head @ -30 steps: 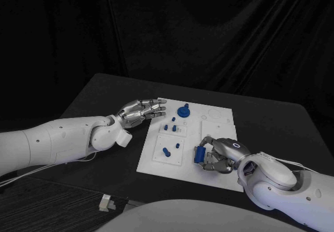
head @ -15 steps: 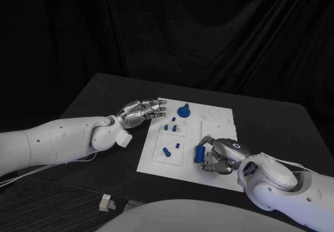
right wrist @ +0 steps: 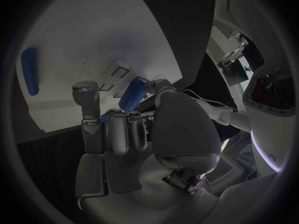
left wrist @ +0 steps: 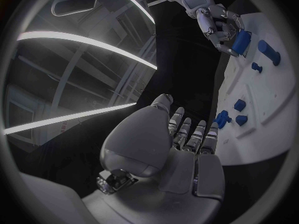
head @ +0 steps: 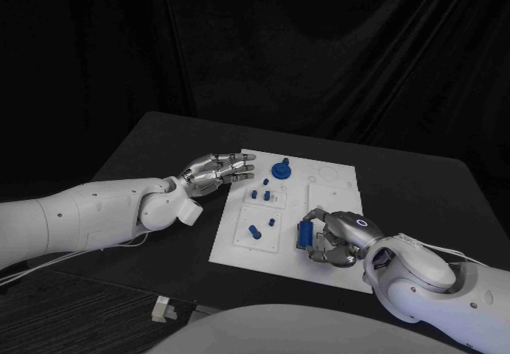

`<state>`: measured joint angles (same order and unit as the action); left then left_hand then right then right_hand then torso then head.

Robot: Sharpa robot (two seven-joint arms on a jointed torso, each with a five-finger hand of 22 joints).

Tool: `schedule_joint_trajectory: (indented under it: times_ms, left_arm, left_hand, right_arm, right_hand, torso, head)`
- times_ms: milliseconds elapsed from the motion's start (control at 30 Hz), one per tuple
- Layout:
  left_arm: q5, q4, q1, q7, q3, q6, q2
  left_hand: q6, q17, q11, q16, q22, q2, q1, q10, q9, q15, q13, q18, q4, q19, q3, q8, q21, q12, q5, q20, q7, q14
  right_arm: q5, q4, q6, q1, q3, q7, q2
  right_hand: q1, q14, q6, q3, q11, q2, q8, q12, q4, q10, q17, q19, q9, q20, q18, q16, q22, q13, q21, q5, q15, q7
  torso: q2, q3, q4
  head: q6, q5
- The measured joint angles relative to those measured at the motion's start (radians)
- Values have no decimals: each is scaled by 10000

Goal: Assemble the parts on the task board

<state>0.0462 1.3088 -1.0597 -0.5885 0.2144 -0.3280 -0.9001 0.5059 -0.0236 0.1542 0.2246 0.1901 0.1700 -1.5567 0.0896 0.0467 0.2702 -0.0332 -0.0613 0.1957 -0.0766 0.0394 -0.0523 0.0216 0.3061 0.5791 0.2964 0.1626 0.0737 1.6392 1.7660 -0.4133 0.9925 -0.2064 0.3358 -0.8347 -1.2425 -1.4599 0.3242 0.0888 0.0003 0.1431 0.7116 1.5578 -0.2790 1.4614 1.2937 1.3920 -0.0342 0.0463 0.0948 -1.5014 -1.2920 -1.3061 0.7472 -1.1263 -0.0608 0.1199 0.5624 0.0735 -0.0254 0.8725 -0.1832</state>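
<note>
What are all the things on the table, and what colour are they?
Task board: one, white, middle of the table.
Round part: one, blue, standing at the board's far edge, near the left hand.
Small parts: a few, blue, on the board's left half.
Long part: one, blue, held in the right hand over the board's near edge.
Small object: one, pale, on the floor beyond the table's near edge; too small to identify.
Table: one, black.
Left hand: silver, fingers apart, holding nothing, at the board's far left corner.
Right hand: silver, gripping the long part.
</note>
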Motion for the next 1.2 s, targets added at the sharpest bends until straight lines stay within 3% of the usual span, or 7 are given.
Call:
schedule_joint_trajectory:
  times_ms: [67, 233, 1000, 1200]
  left_arm:
    - [0, -1, 4, 8, 0, -8, 0]
    - [0, -3, 15, 23, 0, -24, 0]
    - [0, -14, 37, 46, 0, -53, 2]
    - [0, -20, 42, 54, 0, -58, 7]
  left_hand:
    - [0, 0, 0, 0, 0, 0, 0, 0, 0, 0, 0, 0, 0, 0, 0, 0, 0, 0, 0, 0, 0, 0]
    - [0, 0, 0, 0, 0, 0, 0, 0, 0, 0, 0, 0, 0, 0, -1, 0, 0, 0, 0, 0, 0, 1]
    - [0, 0, 1, 0, 2, 0, 1, 0, 0, 1, 0, 0, 1, -16, -1, 0, 0, 113, 0, -16, 0, 1]
    - [0, 0, 1, 1, 2, 0, 1, 0, 0, 1, 0, -1, 1, -17, -1, 0, 0, 113, 0, -16, 0, 1]
  right_arm:
    - [-5, 8, 0, 0, 0, -1, -6]
    - [-17, 39, 7, -1, 0, 3, -29]
    - [-32, 250, 12, -45, 8, 63, -127]
    - [-33, 238, 43, -62, 6, 138, -135]
  right_hand:
    - [11, 0, 0, 0, 0, -10, -30, 0, 0, 0, 0, 0, 0, 0, -1, 0, 0, 0, 0, -1, 0, 1]
    - [377, -1, 179, 205, 1, 43, -422, 0, -65, 1, 0, -1, 0, 1, -1, 0, 0, 0, 0, -163, 1, 72]
    - [378, -31, 305, 206, 74, 42, -700, -2, -64, 72, 0, -2, 68, 2, -1, 0, 0, 0, 0, -162, 39, 94]
    - [379, -111, 421, 398, 182, 42, -990, -18, -37, 173, 0, 65, 70, 74, -1, 1, 0, 0, -1, -151, 121, 157]
  torso:
    - [1, 0, 0]
    - [1, -1, -1]
    - [-2, -2, -2]
    - [-3, -2, -5]
  head:
    - [0, 0]
    - [0, -3]
    - [0, -4]
    - [0, 5]
